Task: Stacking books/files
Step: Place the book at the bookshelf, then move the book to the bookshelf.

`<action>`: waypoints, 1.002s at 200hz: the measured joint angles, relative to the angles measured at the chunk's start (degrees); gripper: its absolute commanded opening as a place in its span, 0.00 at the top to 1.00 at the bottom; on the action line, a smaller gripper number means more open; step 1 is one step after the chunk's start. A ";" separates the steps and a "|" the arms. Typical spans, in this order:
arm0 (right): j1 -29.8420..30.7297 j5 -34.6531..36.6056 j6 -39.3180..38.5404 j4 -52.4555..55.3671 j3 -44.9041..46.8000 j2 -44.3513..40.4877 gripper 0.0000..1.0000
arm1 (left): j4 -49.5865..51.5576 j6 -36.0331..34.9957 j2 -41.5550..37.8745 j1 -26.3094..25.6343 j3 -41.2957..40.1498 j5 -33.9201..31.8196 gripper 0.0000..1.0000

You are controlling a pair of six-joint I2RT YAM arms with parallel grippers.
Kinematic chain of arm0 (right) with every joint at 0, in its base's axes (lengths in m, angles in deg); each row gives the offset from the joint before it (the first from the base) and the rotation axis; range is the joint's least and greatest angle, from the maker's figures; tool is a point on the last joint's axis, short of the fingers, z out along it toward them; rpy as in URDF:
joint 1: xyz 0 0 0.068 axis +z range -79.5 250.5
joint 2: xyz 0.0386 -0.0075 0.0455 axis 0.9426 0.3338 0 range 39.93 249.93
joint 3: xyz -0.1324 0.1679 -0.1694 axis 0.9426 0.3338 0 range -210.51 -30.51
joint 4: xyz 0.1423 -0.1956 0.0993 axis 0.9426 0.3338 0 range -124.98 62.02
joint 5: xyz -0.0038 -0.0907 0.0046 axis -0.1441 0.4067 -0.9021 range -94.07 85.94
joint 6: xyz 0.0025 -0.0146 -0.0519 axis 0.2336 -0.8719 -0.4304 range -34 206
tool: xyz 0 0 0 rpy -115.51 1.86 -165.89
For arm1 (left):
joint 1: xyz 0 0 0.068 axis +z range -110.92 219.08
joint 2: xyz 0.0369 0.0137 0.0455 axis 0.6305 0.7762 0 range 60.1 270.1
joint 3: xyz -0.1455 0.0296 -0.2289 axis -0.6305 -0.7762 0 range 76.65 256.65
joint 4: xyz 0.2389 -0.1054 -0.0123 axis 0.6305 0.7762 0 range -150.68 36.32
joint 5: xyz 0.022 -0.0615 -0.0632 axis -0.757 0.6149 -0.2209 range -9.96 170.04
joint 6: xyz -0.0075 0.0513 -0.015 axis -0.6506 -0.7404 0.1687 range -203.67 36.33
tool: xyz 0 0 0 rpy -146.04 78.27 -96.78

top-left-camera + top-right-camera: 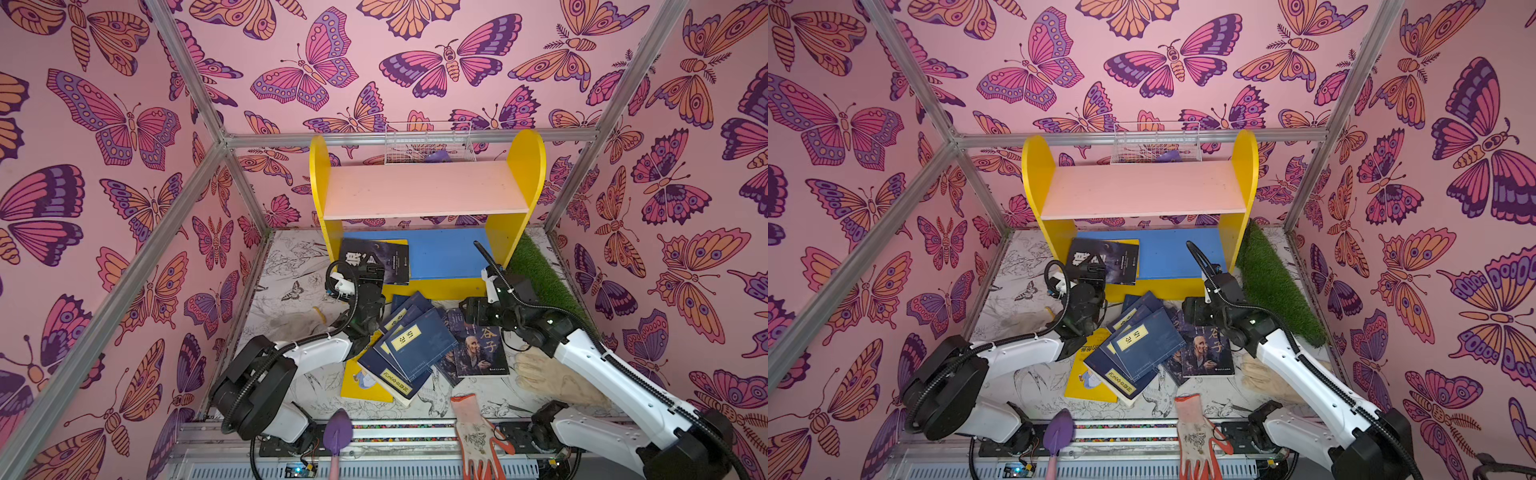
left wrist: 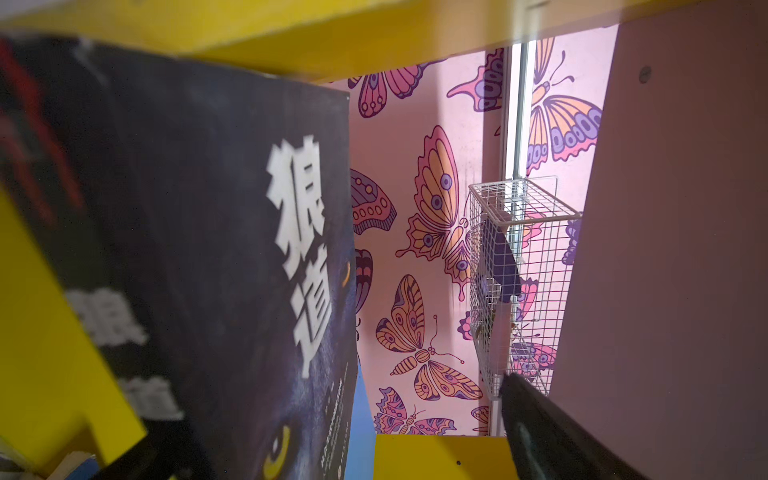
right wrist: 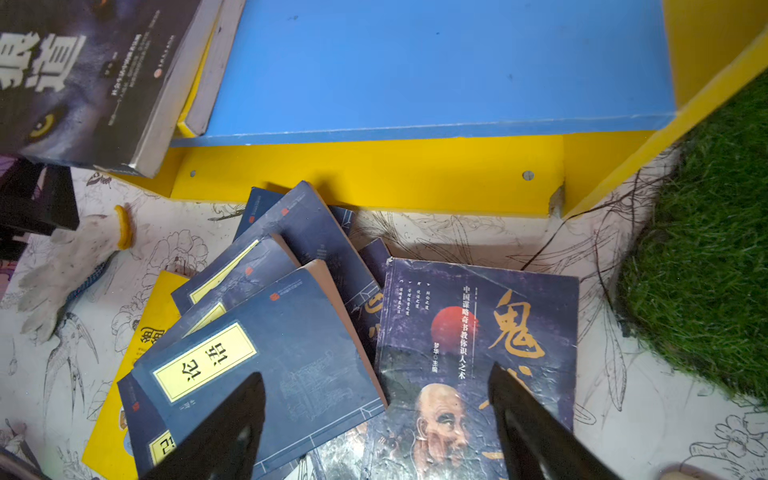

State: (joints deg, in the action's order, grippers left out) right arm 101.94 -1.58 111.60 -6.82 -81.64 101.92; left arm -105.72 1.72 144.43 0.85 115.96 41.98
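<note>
I judge the job barely started. At the left end of the blue lower shelf (image 1: pixel 449 253) of the yellow bookcase (image 1: pixel 515 174), the wolf-face book (image 1: pixel 376 259) lies flat on a second book (image 3: pixel 214 66). Its near corner overhangs the shelf's front. That makes two stacked. Everything else lies loose on the table (image 1: pixel 286 266) in front. There is a fan of navy books (image 1: pixel 419 345) overlapping a yellow cartoon cover (image 1: pixel 361 384). To their right is the portrait book (image 1: pixel 482 349), with more dark covers partly under it. Roughly eight seem left to move, though the overlaps hide some.

My left gripper (image 1: pixel 368 272) sits at the wolf-face book's near edge. In the left wrist view one of its fingers (image 2: pixel 540 424) stands well clear of the cover, so I read the jaws as spread wide and gripping nothing. The opposite finger is hidden behind the book, and I cannot tell whether it touches. My right gripper (image 3: pixel 376 374) hovers over the pile with its jaws wide, one tip above the navy books and the other above the portrait book, holding nothing.
</note>
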 measured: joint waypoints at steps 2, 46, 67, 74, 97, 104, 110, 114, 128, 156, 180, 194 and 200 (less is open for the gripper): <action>0.26 0.00 0.00 -0.09 -0.04 0.17 0.15 | 0.11 0.00 -0.13 0.00 -0.02 0.02 0.01; 6.29 0.74 -1.22 -2.67 -3.41 7.87 0.15 | 8.24 -1.29 -5.66 0.00 -0.22 1.46 0.01; 8.90 1.40 -2.62 -3.26 -7.89 13.33 0.15 | 11.61 -1.55 -8.46 0.00 -1.18 1.66 0.01; 9.70 1.62 -3.26 -3.37 -10.78 16.02 0.15 | 12.72 -1.49 -9.25 0.00 -1.77 1.64 0.01; 10.45 1.95 -4.74 -3.23 -18.27 22.10 0.15 | 16.31 -0.85 -11.43 0.04 -3.72 1.60 0.01; 10.45 1.97 -5.31 -3.19 -20.33 23.58 0.14 | 17.40 -0.83 -12.13 0.04 -4.11 1.53 0.01; 10.45 1.97 -5.95 -3.02 -21.99 24.74 0.15 | 18.27 -0.83 -12.72 0.07 -4.28 1.38 0.01; 10.45 1.95 -6.36 -2.86 -22.97 25.44 0.14 | 18.71 -0.85 -13.05 0.09 -4.33 1.27 0.01; 10.45 1.88 -7.72 -1.75 -26.27 27.71 0.14 | 20.09 -0.87 -14.10 0.13 -4.33 0.85 0.01; 10.64 1.66 -10.32 0.94 -31.26 32.41 0.14 | 21.18 -1.20 -14.51 0.28 -4.33 0.52 0.01; 10.95 1.57 -12.39 4.39 -33.31 34.88 0.14 | 21.53 -1.75 -14.47 0.42 -4.31 0.55 0.01; 11.54 2.25 -13.73 6.03 -34.58 36.04 0.14 | 21.53 -2.10 -14.45 0.42 -4.31 0.55 0.01; 11.96 2.67 -14.21 6.60 -35.08 36.52 0.14 | 21.53 -2.34 -14.45 0.42 -4.28 0.55 0.01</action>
State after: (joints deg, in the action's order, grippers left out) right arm 113.89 1.08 97.40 -0.21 -116.72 138.45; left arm -84.19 -0.62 129.98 1.26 111.68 42.52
